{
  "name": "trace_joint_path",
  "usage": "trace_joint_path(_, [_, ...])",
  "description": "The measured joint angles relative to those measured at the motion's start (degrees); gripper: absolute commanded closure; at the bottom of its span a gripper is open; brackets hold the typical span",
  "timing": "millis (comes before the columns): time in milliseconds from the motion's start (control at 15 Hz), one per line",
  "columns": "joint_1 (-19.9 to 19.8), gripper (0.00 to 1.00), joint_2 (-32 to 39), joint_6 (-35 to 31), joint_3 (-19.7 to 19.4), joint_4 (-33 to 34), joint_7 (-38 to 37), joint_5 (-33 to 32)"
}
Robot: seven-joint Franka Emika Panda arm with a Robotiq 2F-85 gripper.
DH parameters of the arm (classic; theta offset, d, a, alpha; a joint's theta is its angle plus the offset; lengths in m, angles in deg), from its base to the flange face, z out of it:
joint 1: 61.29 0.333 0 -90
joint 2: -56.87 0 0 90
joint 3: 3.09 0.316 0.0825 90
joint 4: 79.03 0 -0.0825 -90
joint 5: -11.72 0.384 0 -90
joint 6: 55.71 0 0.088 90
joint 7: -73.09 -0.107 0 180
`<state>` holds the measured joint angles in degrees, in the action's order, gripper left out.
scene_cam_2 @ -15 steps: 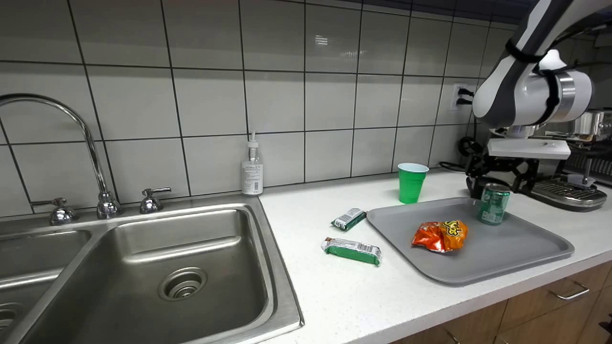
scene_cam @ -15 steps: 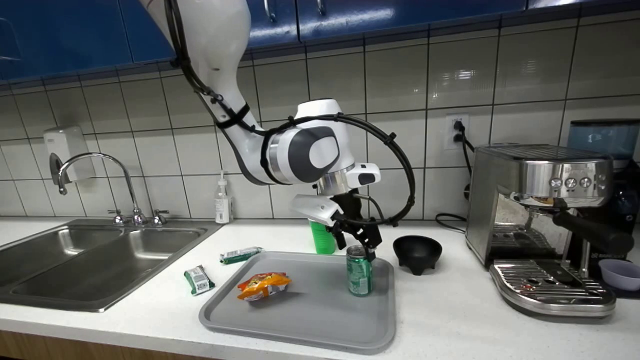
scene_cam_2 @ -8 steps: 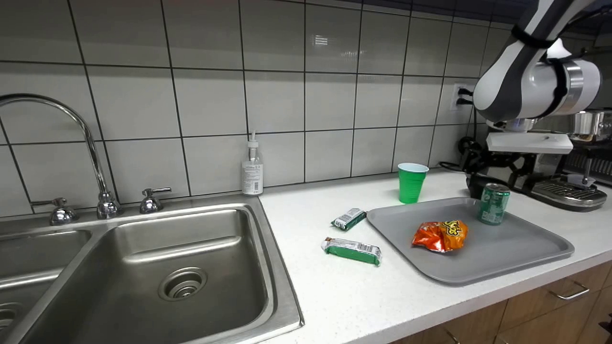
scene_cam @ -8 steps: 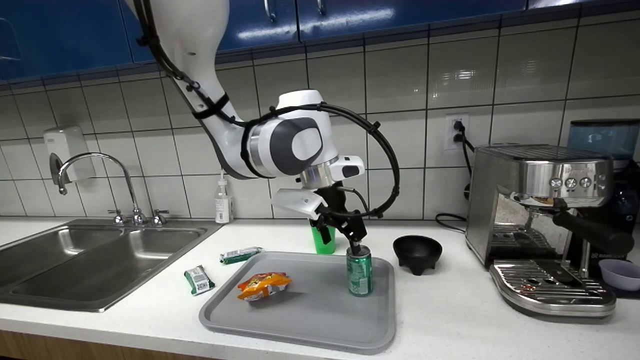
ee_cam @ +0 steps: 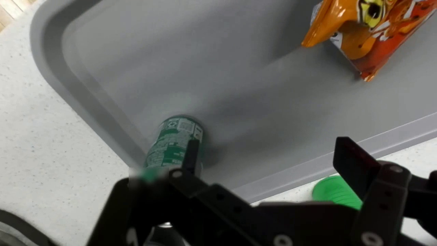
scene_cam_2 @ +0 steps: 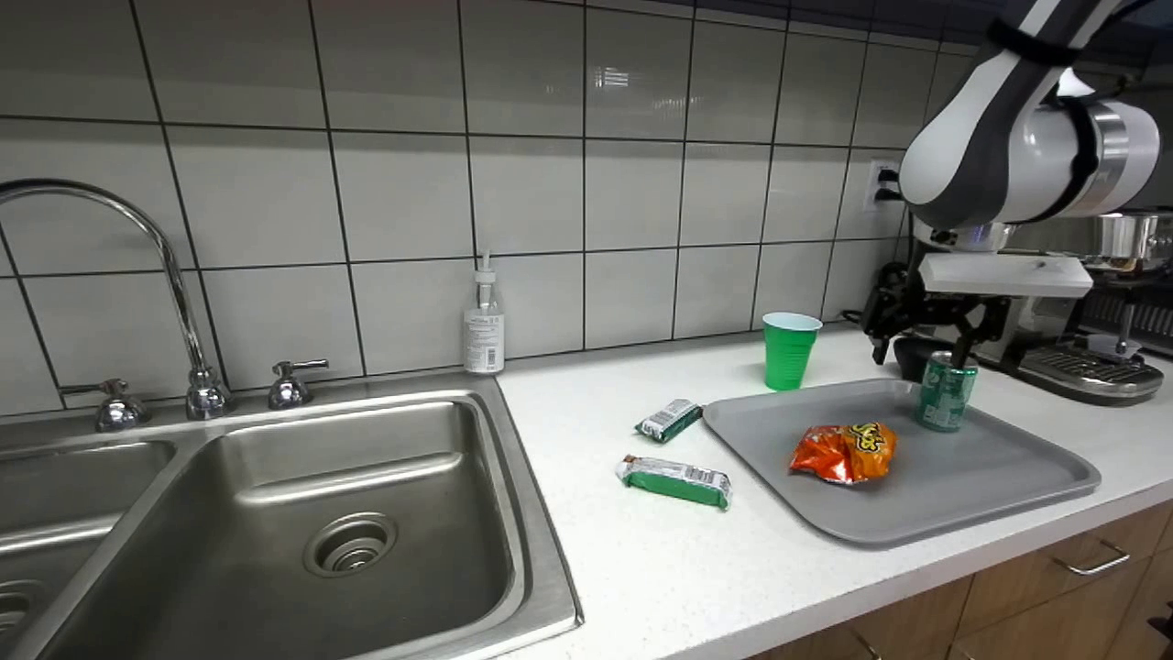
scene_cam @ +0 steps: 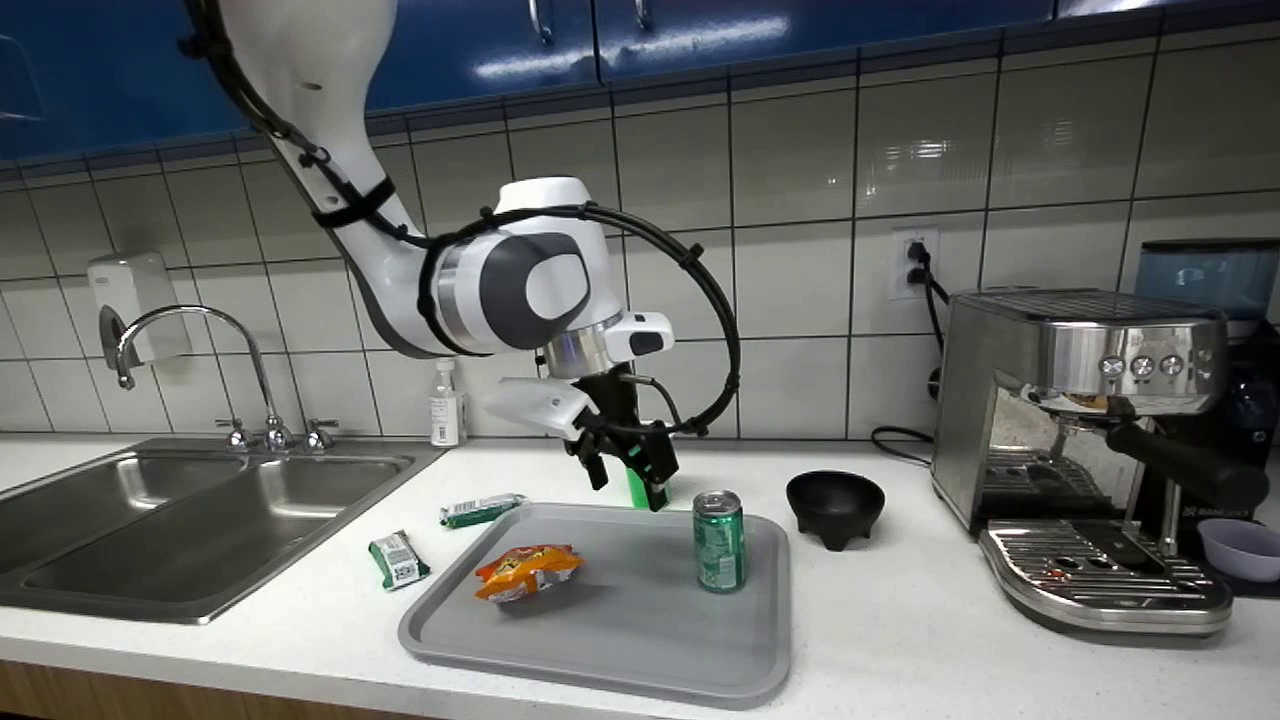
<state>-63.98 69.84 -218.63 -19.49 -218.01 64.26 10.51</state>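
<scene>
My gripper point(scene_cam: 628, 490) stands open above the back edge of the grey tray point(scene_cam: 640, 630), with nothing between its fingers. Nearest to it is a green soda can point(scene_cam: 720, 550), upright on the tray. In the wrist view one finger overlaps the can point(ee_cam: 167, 143), and in an exterior view a finger of the gripper point(scene_cam_2: 919, 357) crosses the can's top; the remaining exterior view shows them apart. An orange snack bag point(scene_cam_2: 843, 453) lies on the tray. Behind the tray stands a green cup point(scene_cam_2: 790, 353), partly hidden by the gripper in an exterior view.
Two green wrapped bars point(scene_cam: 481, 510) lie left of the tray, by the steel sink point(scene_cam_2: 367, 495). A black footed bowl point(scene_cam: 835, 505) and a coffee machine point(scene_cam: 1085, 400) stand on the right. A soap bottle point(scene_cam_2: 484, 330) is at the tiled wall.
The arm has swung away from the can, toward the sink side in an exterior view, its gripper open throughout. The can, bag and cup have stayed where they were.
</scene>
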Motion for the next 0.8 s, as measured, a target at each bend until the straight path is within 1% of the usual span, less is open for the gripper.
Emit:
trace_joint_path(200, [0.59,0.0,-1.25,-0.01,1.25,-1.58,-0.04,-0.85])
trace_joint_path(467, [0.76,0.0,-2.43,0.22,4.22,-3.03,0.7,-1.13])
trace_joint_path(800, [0.73,0.0,-2.98,2.72,8.01,-3.48,5.74,-0.98])
